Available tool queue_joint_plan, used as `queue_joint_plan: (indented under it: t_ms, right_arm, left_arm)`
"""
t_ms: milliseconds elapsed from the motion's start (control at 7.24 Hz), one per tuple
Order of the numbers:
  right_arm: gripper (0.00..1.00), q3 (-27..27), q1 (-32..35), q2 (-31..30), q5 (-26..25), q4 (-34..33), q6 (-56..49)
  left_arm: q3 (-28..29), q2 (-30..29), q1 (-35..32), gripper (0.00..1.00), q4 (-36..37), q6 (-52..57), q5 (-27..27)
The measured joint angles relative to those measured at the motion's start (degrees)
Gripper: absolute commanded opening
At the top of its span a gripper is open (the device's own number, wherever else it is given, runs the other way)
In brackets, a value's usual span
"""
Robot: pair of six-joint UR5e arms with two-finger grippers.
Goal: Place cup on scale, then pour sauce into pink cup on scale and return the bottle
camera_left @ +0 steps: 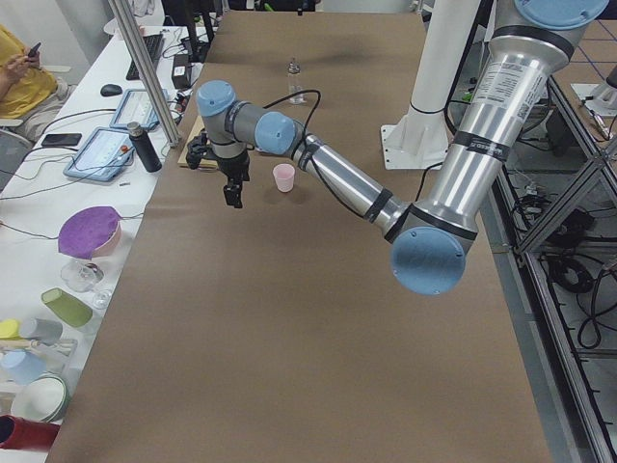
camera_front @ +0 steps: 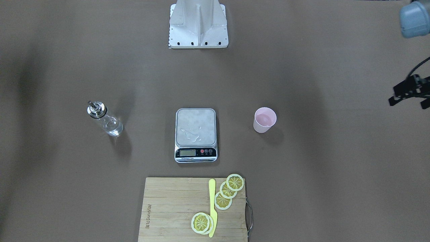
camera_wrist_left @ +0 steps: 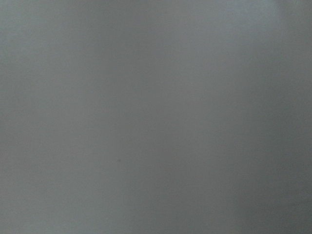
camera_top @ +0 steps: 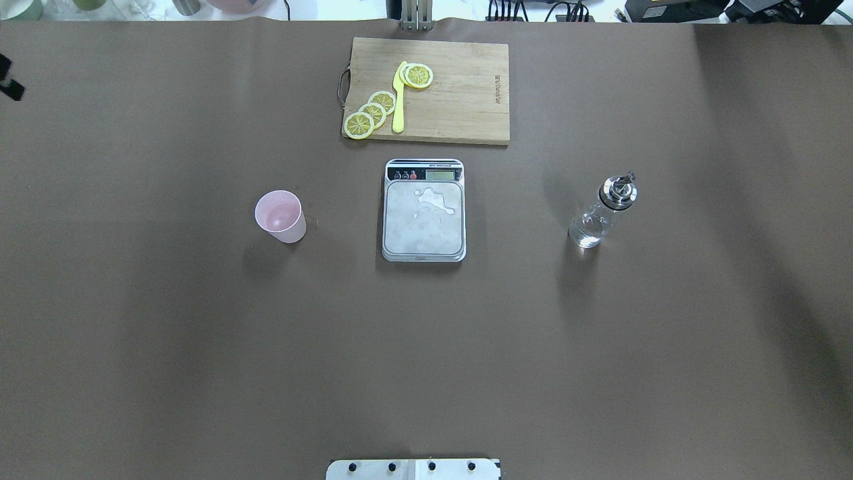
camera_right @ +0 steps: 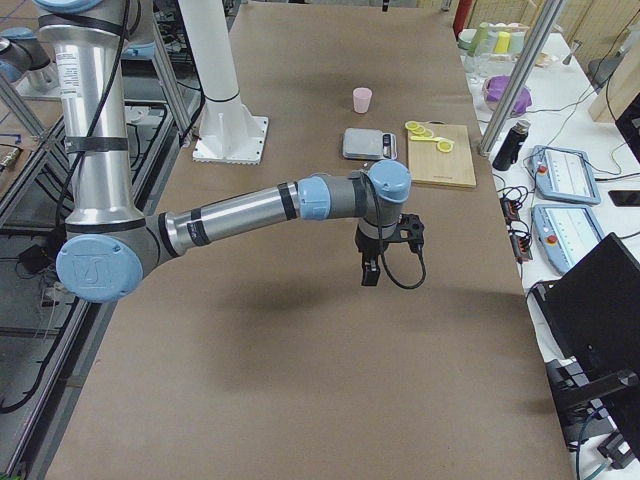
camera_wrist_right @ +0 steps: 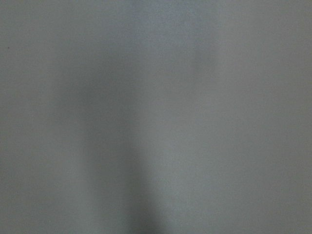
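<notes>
The pale pink cup (camera_front: 265, 120) (camera_top: 280, 217) stands upright on the brown table, to the robot's left of the scale (camera_front: 205, 117) (camera_top: 413, 233). A small puddle of clear liquid lies on the scale's steel platform. On the other side of the scale stands the clear bottle (camera_front: 105, 119) (camera_top: 603, 213), upright with sauce in its bottom. My left gripper (camera_left: 233, 198) (camera_front: 408, 94) hangs above the table far out beyond the cup, and it is open. My right gripper (camera_right: 369, 272) points down over bare table and shows only in the side view. Both wrist views show blurred surface.
A wooden cutting board (camera_front: 174, 208) (camera_top: 466, 100) with lemon slices and a yellow knife (camera_front: 212, 205) lies beyond the scale. The robot's base plate (camera_front: 198, 25) sits at the near table edge. Side benches hold tablets, bottles and bowls, and a person (camera_left: 19, 77) sits by one.
</notes>
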Motion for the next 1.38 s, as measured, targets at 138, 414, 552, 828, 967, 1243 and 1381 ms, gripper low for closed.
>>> queue_joint_plan:
  t_ms: [138,414,552,828,967,1243,1381]
  right_arm:
    - [1.00,0.01,0.00,0.15,0.00,0.00,0.06]
    - [1.00,0.01,0.00,0.34,-0.05,-0.05,0.13]
    - [1.00,-0.03,0.00,0.38,-0.06,-0.06,0.14]
    - [1.00,-0.09,0.00,0.40,-0.06,-0.06,0.14]
    - [1.00,-0.12,0.00,0.40,-0.08,-0.06,0.15]
    - [1.00,-0.15,0.00,0.43,-0.16,-0.06,0.15]
    - [1.00,-0.15,0.00,0.44,-0.20,-0.06,0.14]
  left_arm:
    - [-0.16,-2.31,3.86,1.00,-0.13,-6.48,0.05]
    - [0.11,-5.12,11.02,1.00,-1.20,-15.49,1.84]
    - [1.10,-5.56,14.22,0.99,-3.82,-19.17,3.23]
    - [5.36,-5.74,19.26,0.99,-12.91,-25.82,6.09]
    - [7.11,-5.73,21.11,0.97,-16.40,-27.87,7.46]
    - [8.48,-5.72,22.92,0.73,-18.54,-28.88,8.25]
    - [8.69,-5.76,23.62,0.62,-18.79,-28.94,8.31]
